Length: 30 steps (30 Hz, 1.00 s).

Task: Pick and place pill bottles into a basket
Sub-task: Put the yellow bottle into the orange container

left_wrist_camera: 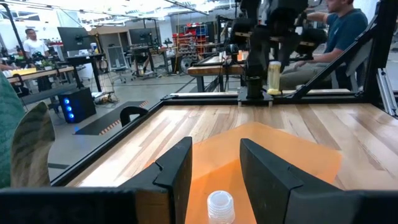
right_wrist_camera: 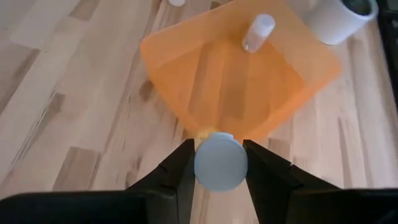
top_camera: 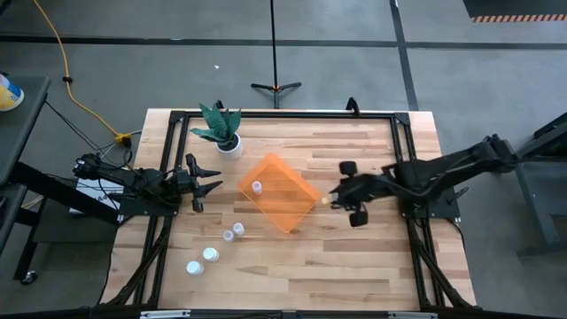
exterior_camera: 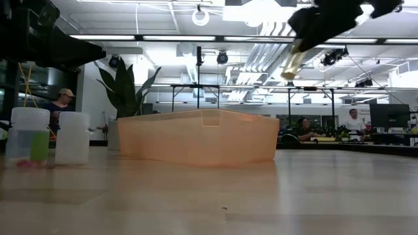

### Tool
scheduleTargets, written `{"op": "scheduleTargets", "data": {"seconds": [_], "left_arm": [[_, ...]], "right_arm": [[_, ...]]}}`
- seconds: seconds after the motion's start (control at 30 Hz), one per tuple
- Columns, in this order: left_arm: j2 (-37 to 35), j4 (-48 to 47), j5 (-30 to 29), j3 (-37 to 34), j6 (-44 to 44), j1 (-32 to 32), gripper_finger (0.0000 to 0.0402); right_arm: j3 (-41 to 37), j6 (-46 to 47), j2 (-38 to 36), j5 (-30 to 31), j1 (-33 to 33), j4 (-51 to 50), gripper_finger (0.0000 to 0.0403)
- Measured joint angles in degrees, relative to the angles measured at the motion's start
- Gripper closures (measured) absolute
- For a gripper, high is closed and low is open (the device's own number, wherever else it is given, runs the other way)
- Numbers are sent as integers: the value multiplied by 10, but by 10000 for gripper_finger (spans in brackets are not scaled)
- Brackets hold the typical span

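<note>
The orange basket point(top_camera: 279, 190) lies flat at the table's middle, with one white-capped pill bottle point(top_camera: 257, 187) standing in it. Several more bottles point(top_camera: 211, 254) stand on the table toward the near left; two show in the low view point(exterior_camera: 29, 136). My right gripper point(top_camera: 333, 199) is shut on a bottle point(right_wrist_camera: 221, 163) just above the basket's right corner. My left gripper point(top_camera: 215, 185) is open and empty at the basket's left side; the left wrist view point(left_wrist_camera: 214, 174) looks between its fingers at the bottle in the basket point(left_wrist_camera: 220, 207). My right gripper pinches the bottle by its white cap end point(right_wrist_camera: 200, 163) between its two fingers. The fingers slant down from the table's right side, and the bottle lies along them. The bottle point(exterior_camera: 292, 65) hangs tilted below the fingertips, lifted clear of table and basket.
A white pot with a green plant point(top_camera: 226, 133) stands at the far left, just beyond the basket. A black frame runs round the table's edge point(top_camera: 283, 115). People sit in the room beyond the table point(exterior_camera: 60, 101).
</note>
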Motion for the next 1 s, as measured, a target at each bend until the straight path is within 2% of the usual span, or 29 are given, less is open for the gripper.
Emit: {"op": "scheduleTargets", "data": {"seconds": [0.1,0.23,0.37,0.53,0.7,1.0], "left_arm": [[0,0,0,0,0,0,231],[0,0,0,0,0,0,231],[0,0,0,0,0,0,231],[2,0,0,0,0,0,231],[3,0,0,0,0,0,231],[3,0,0,0,0,0,231]], "right_arm": [[44,-41,53,-46,-36,-12,286],[107,-83,123,-53,-71,-50,287],[165,-98,184,-86,-96,-85,287],[218,-110,246,-98,-112,-132,287],[236,-126,297,-135,-123,-130,285],[236,-137,360,-140,-142,-128,285]]}}
